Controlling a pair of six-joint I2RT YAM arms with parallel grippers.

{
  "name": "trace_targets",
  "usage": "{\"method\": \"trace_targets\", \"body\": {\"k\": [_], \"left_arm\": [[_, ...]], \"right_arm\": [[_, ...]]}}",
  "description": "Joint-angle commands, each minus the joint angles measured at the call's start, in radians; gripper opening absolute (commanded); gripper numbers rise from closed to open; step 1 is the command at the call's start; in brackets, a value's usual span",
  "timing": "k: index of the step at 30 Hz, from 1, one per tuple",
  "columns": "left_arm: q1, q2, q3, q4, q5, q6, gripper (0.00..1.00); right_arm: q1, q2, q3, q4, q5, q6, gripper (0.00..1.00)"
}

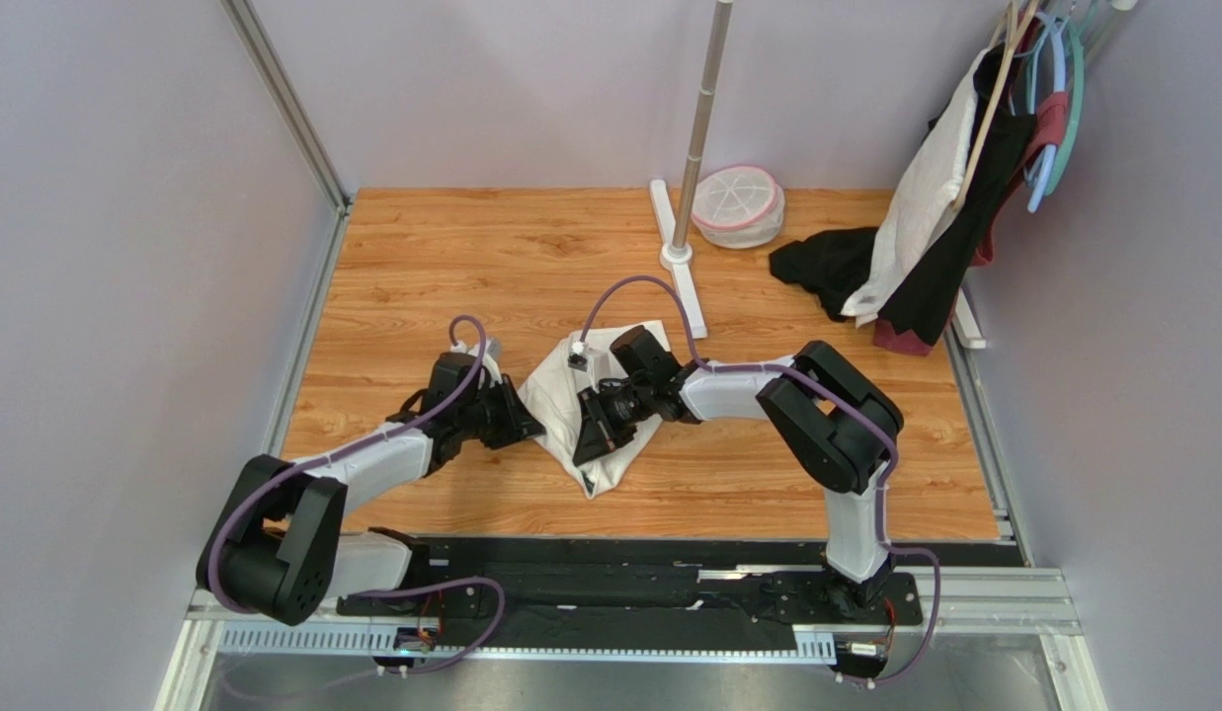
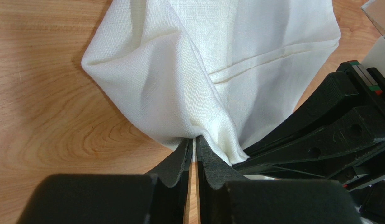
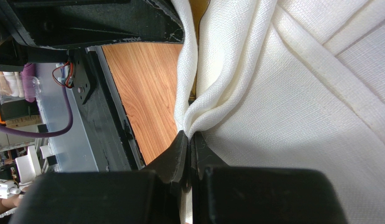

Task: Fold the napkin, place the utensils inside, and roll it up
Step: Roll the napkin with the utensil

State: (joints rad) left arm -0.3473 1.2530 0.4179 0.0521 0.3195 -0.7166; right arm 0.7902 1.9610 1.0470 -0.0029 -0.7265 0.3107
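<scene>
Cream-white cloth fills both of my wrist views. The napkin [image 1: 554, 393] lies bunched on the wooden desk [image 1: 424, 267], about midway across it and toward its near half, between my left arm [image 1: 367, 456] and my right arm [image 1: 832, 415].

My left jaws are closed on the napkin, pinching a gathered fold at its left edge. In the left wrist view the napkin [image 2: 203, 60] fans up and away from that pinch, with a stitched hem running across it and bare wood to the left.

My right jaws are closed on it too, nipping a doubled ridge of fabric right at their tips. In the right wrist view the napkin [image 3: 297, 116] spreads to the right in soft pleats with a broad hem.

The two pinches sit close together, and the black body of each wrist shows in the other's camera. From above, the napkin is a crumpled, roughly wedge-shaped heap, its lower tip pointing toward the near edge of the desk.

At the far side stands a pole [image 1: 701, 134] on a white foot, with a round basket [image 1: 737, 205], white with a pink rim, just beside it. A black cloth [image 1: 824, 264] lies on the desk, and clothes on hangers [image 1: 943, 193] hang at the far right corner.
</scene>
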Motion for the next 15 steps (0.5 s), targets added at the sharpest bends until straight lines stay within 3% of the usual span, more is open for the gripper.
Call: {"method": "trace_targets", "body": {"k": [1,15], "left_arm": [[-0.004,0.040,0.025,0.101,0.023,-0.003,0.13],[-0.004,0.141,0.030,0.207,0.026,-0.015,0.13]], "right_arm": [[0.006,0.091,-0.031,-0.109,0.183,-0.055,0.00],[0.006,0.102,-0.021,-0.120,0.182,-0.055,0.00]]}}
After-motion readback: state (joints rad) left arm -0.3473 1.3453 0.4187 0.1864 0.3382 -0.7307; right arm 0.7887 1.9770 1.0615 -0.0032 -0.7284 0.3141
